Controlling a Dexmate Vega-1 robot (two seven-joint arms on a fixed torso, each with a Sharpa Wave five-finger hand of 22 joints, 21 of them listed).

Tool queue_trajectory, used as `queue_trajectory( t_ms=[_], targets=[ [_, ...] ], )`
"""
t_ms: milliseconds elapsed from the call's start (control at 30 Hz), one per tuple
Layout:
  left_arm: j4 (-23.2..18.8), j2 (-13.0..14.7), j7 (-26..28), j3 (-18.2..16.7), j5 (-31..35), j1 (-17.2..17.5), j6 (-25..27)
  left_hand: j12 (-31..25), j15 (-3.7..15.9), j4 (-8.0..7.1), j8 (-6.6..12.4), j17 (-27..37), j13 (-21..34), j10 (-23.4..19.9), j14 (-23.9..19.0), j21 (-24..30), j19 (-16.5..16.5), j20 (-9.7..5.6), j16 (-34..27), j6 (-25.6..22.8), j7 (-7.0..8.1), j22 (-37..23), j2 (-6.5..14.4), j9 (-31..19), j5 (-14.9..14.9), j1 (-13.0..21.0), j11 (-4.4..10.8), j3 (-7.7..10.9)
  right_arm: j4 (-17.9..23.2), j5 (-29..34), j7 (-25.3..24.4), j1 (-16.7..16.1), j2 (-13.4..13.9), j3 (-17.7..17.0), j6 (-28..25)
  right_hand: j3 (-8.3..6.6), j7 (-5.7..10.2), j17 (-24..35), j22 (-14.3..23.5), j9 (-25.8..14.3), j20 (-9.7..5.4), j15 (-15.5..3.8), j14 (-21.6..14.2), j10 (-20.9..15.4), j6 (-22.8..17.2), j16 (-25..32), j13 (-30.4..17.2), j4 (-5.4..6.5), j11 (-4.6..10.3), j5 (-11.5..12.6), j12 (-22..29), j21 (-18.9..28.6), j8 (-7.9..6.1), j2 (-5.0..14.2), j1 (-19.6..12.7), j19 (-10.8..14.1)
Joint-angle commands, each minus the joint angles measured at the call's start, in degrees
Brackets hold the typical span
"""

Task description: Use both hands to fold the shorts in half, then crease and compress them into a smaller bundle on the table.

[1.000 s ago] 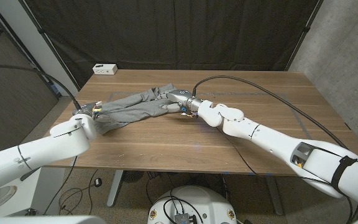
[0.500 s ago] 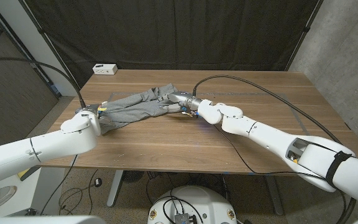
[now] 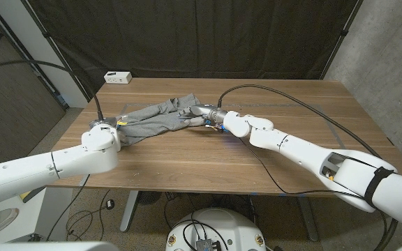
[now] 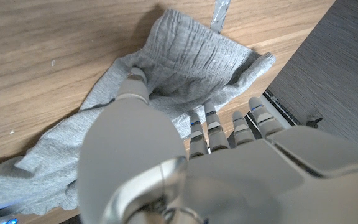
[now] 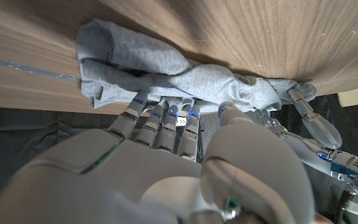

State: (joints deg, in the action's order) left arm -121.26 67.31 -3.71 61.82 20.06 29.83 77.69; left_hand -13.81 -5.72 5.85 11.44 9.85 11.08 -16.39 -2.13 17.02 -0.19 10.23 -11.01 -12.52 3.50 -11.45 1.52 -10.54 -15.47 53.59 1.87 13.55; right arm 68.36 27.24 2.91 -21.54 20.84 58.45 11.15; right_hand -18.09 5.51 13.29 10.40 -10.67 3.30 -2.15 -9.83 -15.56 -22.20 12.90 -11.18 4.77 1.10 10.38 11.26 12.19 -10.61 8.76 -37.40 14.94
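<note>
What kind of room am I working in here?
Likely a lab or test bay, not a home: black curtains hang behind the wooden table, a bare concrete wall stands beside it, and loose cables lie on the carpeted floor.

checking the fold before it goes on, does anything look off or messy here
The grey shorts are not a neat half-fold: they lie stretched slantwise between the left hand and the right hand, twisted and bunched, with wrinkled rolls at the right hand's end. A small white box sits at the table's far edge. Nothing looks torn.
</note>
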Motion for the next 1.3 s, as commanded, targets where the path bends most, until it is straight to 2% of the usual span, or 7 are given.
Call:
queue_trajectory(
  t_ms=[33,500,833,933,1033,1133,1300],
  targets=[
    [3.7,-2.7,-8.9,11.8,12.1,-8.0,2.3,0.1,0.46,1.58,0.17,0.1,0.2,-0.8,-0.8,0.2,1.0,0.12,-0.2,-0.3,1.61,0.0,1.6,-0.2,1.3,3.3,1.08,1.75,-0.1,0.7,1.2,0.8,0.2,1.4,1.0,-0.07,-0.42,0.2,0.0,-0.1,0.27,-2.42,-0.4,0.0,0.0,-0.2,-0.2,0.55,-0.29,0.1,0.1,-0.3,-0.25,0.25,0.9,-0.1],
    [8.0,-5.4,-18.8,17.3,23.1,-11.6,1.9,0.2,1.19,4.4,0.06,0.0,0.3,-2.5,-2.8,0.4,2.4,0.14,-0.2,-0.2,1.83,0.0,6.9,-0.3,1.4,11.4,1.19,6.65,1.6,7.3,6.6,3.7,-0.4,5.5,-3.2,0.72,-0.3,-0.5,0.0,-0.1,1.1,-1.41,0.9,1.7,2.1,-1.0,-0.2,0.29,-0.53,0.5,-0.3,-0.9,0.27,-1.51,2.7,-2.0],
    [10.3,-7.1,-21.0,16.9,27.7,-10.9,0.0,-2.7,5.26,4.17,0.59,0.0,0.3,-14.6,-10.3,1.9,3.5,-1.52,-0.9,-3.2,0.86,-0.9,10.0,-0.5,-2.1,23.0,3.66,15.85,0.8,10.3,8.8,4.7,-1.1,7.3,-7.7,0.71,0.17,0.0,0.1,-0.2,0.49,-2.45,-0.8,0.7,2.1,0.1,-0.2,3.04,0.04,0.8,0.2,-0.6,-0.11,1.37,6.5,-2.1],
    [11.1,-7.7,-20.3,16.0,29.6,-9.8,-0.4,-3.6,6.75,1.3,2.66,0.3,0.3,-19.3,-13.5,3.2,4.3,-2.35,-1.1,-10.3,0.74,-1.5,10.5,-0.7,-2.1,23.3,4.08,19.69,0.4,10.3,8.1,4.7,-0.9,7.4,-7.2,0.99,0.11,0.2,0.1,-0.3,0.41,-2.83,-1.4,0.2,1.9,0.4,-0.2,3.96,0.15,0.8,0.4,-0.6,-0.28,1.59,8.0,-2.2],
    [11.9,-8.0,-20.2,15.7,32.5,-9.0,-1.4,-3.3,8.54,-0.29,6.85,-0.2,0.3,-22.4,-16.4,5.0,5.2,-3.12,-0.6,-25.0,1.64,-1.9,10.0,-1.6,-1.2,22.1,5.26,22.54,0.3,10.4,8.4,4.9,-1.0,7.5,-7.7,1.1,-0.34,0.2,0.1,-0.2,0.16,-3.25,-2.4,-1.1,0.5,0.8,-0.2,4.69,0.12,1.0,0.8,-0.4,-0.8,1.76,9.6,-2.0],
    [12.9,-8.4,-19.7,15.2,36.5,-7.8,-2.4,-3.7,11.93,-1.1,10.46,-0.1,0.5,-26.7,-20.7,6.7,7.0,-4.84,-0.9,-34.3,-0.6,-1.8,9.1,-3.1,0.0,19.9,6.57,22.6,-0.3,10.0,9.0,5.4,-1.2,7.6,-7.4,0.7,-1.18,0.1,0.1,-0.2,0.03,-3.95,-3.3,-3.0,-1.8,0.9,-0.2,5.03,-0.01,1.3,1.4,-0.4,-1.47,2.04,11.0,-1.9],
    [14.0,-8.0,-22.5,13.9,45.2,-5.9,-7.6,-3.9,15.18,-0.85,12.58,-0.1,0.8,-29.6,-24.2,7.9,8.3,-6.83,-0.9,-38.0,0.29,-1.5,8.9,-4.4,0.8,18.2,7.88,22.32,-0.6,9.8,8.1,5.3,-1.0,7.5,-7.0,0.24,-1.38,0.0,0.1,-0.2,-0.07,-3.8,-3.9,-5.0,-3.1,1.0,-0.2,5.17,-0.42,1.5,1.9,-0.3,-1.69,2.2,11.9,-1.9]
  ],
)
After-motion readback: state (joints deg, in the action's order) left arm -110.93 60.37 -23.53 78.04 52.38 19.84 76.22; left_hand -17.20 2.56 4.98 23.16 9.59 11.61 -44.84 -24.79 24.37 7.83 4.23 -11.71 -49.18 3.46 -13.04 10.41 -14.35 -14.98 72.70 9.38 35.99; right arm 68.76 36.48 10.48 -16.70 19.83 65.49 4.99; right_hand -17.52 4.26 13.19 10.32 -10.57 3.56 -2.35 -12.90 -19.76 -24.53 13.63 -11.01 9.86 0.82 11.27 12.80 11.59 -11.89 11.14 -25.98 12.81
